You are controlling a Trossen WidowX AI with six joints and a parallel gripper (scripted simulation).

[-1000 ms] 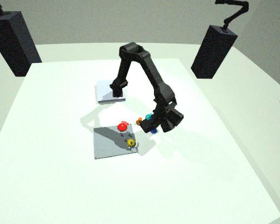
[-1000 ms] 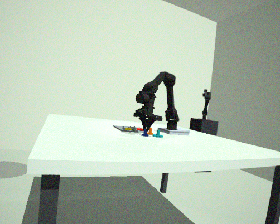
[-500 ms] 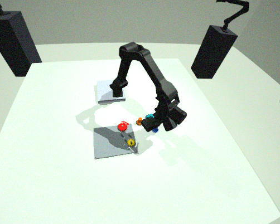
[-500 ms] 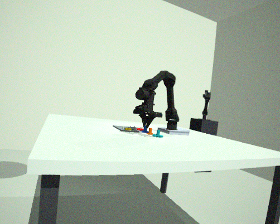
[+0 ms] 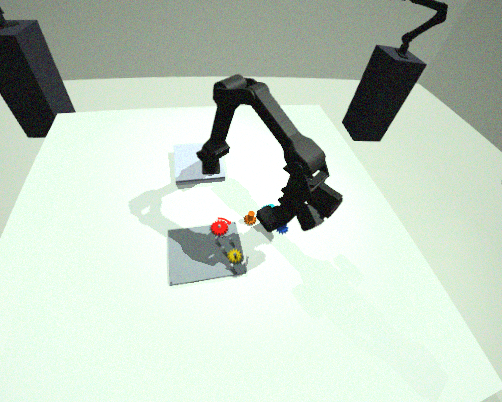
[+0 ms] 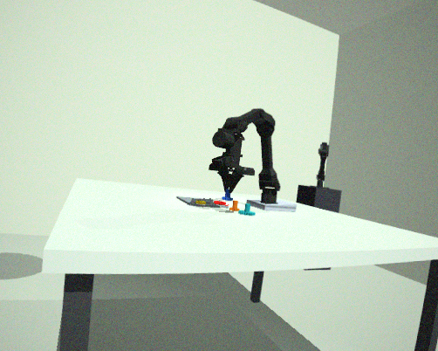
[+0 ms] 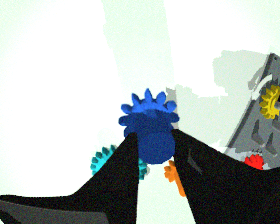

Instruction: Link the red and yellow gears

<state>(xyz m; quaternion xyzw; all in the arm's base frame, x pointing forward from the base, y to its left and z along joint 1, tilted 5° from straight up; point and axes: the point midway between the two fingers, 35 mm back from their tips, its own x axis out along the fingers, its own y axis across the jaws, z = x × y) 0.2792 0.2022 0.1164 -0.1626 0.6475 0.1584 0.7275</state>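
My gripper (image 6: pixel 229 189) (image 7: pixel 154 137) is shut on the blue gear (image 5: pixel 282 229) (image 6: pixel 227 196) (image 7: pixel 148 117), its fingers on the gear's round handle. The gear hangs a little above the table, teeth downward. The teal gear (image 5: pixel 272 205) (image 6: pixel 247 210) (image 7: pixel 102 163) and the orange gear (image 5: pixel 250 218) (image 6: pixel 235 206) (image 7: pixel 171 171) stand on the table. The grey board (image 5: pixel 183 267) (image 6: pixel 186 199) bears the red gear (image 5: pixel 219 228) (image 6: pixel 221 203) (image 7: pixel 254 161) and the yellow gear (image 5: pixel 234 256) (image 6: pixel 201 203) (image 7: pixel 270 103). The empty pegs are too small and shaded to tell apart.
The arm's pale base plate (image 5: pixel 184 167) (image 6: pixel 286 207) lies behind the board. The orange and teal gears stand close together, between the base plate and the gripper's side of the table. The arm's shadow falls across the board.
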